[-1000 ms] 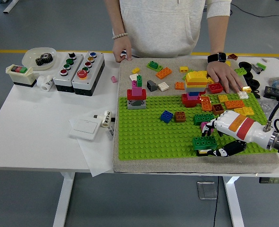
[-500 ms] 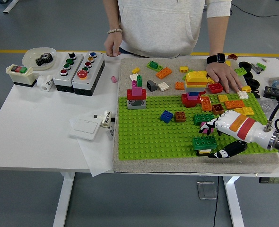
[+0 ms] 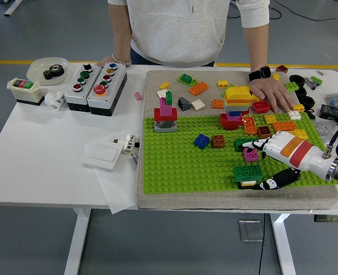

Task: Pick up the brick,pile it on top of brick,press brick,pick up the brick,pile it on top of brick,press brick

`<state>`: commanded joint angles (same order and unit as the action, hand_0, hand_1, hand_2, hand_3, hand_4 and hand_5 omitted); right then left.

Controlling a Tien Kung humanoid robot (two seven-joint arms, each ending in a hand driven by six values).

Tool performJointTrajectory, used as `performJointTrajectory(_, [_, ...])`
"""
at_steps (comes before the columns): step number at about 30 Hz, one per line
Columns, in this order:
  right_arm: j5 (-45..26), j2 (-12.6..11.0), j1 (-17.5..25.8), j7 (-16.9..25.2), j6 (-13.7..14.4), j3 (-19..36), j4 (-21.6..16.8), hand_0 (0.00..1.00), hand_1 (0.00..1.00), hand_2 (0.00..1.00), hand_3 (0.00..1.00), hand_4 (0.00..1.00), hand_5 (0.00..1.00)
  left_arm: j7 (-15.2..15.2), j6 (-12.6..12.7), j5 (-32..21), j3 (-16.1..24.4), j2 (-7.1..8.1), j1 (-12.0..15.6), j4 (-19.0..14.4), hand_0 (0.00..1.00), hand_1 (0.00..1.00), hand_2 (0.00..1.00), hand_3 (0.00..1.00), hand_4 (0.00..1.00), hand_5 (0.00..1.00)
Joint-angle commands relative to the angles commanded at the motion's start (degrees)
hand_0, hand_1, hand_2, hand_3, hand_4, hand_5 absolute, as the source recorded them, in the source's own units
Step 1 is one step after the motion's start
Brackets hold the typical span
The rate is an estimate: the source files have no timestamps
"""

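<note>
Holding a small magenta brick (image 3: 250,154) in its pinched fingers (image 3: 259,150), the right hand (image 3: 283,150) seems mid-carry, needing next to lower it onto the green brick (image 3: 247,171) just below them.

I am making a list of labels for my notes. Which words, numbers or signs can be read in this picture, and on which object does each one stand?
None can be read.
Small black device at the table's right edge: pale marks, too blurred to read.
Button boxes: no legible labels.
</note>
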<state>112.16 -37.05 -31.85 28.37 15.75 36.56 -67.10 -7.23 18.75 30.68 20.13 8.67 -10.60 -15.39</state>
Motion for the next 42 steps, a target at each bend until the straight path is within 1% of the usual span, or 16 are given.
performJointTrajectory(1, [0.2,-0.3,1.0,-0.8,0.3,1.2,-1.3,0.572,0.63,0.77,0.885,0.998,0.577,0.0,0.0,0.1,0.0,0.0,0.0,0.0,0.786,0.789,0.78,0.629,0.69,0.648])
performJointTrajectory(4, [0.6,-0.9,3.6,-2.2,0.1,4.6,-5.3,0.572,0.63,0.77,0.885,0.998,0.577,-0.1,0.0,0.4,0.2,0.0,0.1,0.0,0.786,0.789,0.78,0.629,0.69,0.648])
performJointTrajectory(6, [0.7,-1.5,5.7,-3.0,0.6,6.9,-8.4,0.572,0.63,0.77,0.885,0.998,0.577,-0.2,-0.1,0.6,0.3,0.01,0.2,0.0,0.786,0.789,0.78,0.629,0.69,0.648])
performJointTrajectory(7, [0.5,-1.7,6.4,-3.2,0.8,7.7,-9.3,0.657,0.671,0.758,0.705,0.845,0.507,-0.2,-0.1,0.7,0.3,0.0,0.2,0.0,0.786,0.789,0.78,0.629,0.689,0.648])
performJointTrajectory(12, [-0.9,-2.3,10.3,-2.9,1.2,11.8,-13.9,0.657,0.671,0.758,0.705,0.845,0.507,-0.3,-0.2,1.3,0.5,0.03,0.3,0.0,0.786,0.789,0.78,0.629,0.689,0.648])
performJointTrajectory(13, [-1.2,-2.4,10.7,-2.7,1.3,12.3,-14.4,0.656,0.667,0.73,0.578,0.753,0.506,-0.3,-0.2,1.3,0.6,0.04,0.4,0.0,0.784,0.789,0.78,0.629,0.689,0.647])
performJointTrajectory(14, [-1.5,-2.7,11.6,-2.2,1.4,13.0,-15.5,0.656,0.667,0.73,0.578,0.753,0.506,-0.4,-0.2,1.5,0.7,0.03,0.4,0.0,0.784,0.789,0.78,0.629,0.689,0.647])
performJointTrajectory(18, [-1.5,-3.4,13.3,-1.2,1.6,13.6,-17.5,0.656,0.667,0.73,0.578,0.753,0.506,-0.4,-0.3,1.5,0.6,0.05,0.4,0.0,0.784,0.789,0.78,0.629,0.689,0.647])
performJointTrajectory(19, [-1.1,-3.6,13.7,-1.0,1.5,13.5,-17.9,0.654,0.661,0.717,0.559,0.714,0.51,-0.3,-0.3,1.3,0.6,0.05,0.4,0.0,0.784,0.79,0.78,0.628,0.689,0.647])
performJointTrajectory(24, [0.4,-3.7,14.1,-1.0,1.4,13.0,-18.2,0.654,0.661,0.717,0.559,0.714,0.51,-0.3,-0.3,1.2,0.5,0.04,0.2,0.0,0.784,0.79,0.78,0.628,0.689,0.647])
performJointTrajectory(25, [1.1,-3.7,14.0,-1.3,1.3,12.7,-18.1,0.683,0.67,0.713,0.564,0.691,0.504,-0.3,-0.3,1.2,0.5,0.04,0.1,0.0,0.783,0.79,0.779,0.628,0.689,0.646])
performJointTrajectory(30, [3.3,-3.4,13.6,-2.3,1.0,11.4,-17.6,0.683,0.67,0.713,0.564,0.691,0.504,-0.2,-0.3,1.1,0.4,0.04,0.0,0.0,0.783,0.79,0.779,0.628,0.689,0.646])
performJointTrajectory(31, [3.9,-3.2,13.5,-2.5,1.0,11.1,-17.4,0.701,0.676,0.719,0.571,0.675,0.483,-0.2,-0.3,1.1,0.4,0.04,0.0,0.0,0.783,0.79,0.778,0.628,0.689,0.646])
performJointTrajectory(36, [5.1,-2.7,13.3,-2.8,1.2,10.2,-16.9,0.701,0.676,0.719,0.571,0.675,0.483,-0.1,-0.4,0.8,0.1,0.05,-0.1,0.0,0.783,0.79,0.778,0.628,0.689,0.646])
performJointTrajectory(37, [5.1,-2.7,13.3,-2.8,1.4,10.1,-16.9,0.67,0.656,0.7,0.579,0.67,0.476,-0.1,-0.4,0.8,0.1,0.06,-0.1,0.0,0.783,0.79,0.779,0.628,0.688,0.645])
performJointTrajectory(42, [4.5,-2.7,13.3,-2.4,2.1,10.4,-17.2,0.67,0.656,0.7,0.579,0.67,0.476,0.0,-0.5,0.8,0.1,0.08,-0.3,0.0,0.783,0.79,0.779,0.628,0.688,0.645])
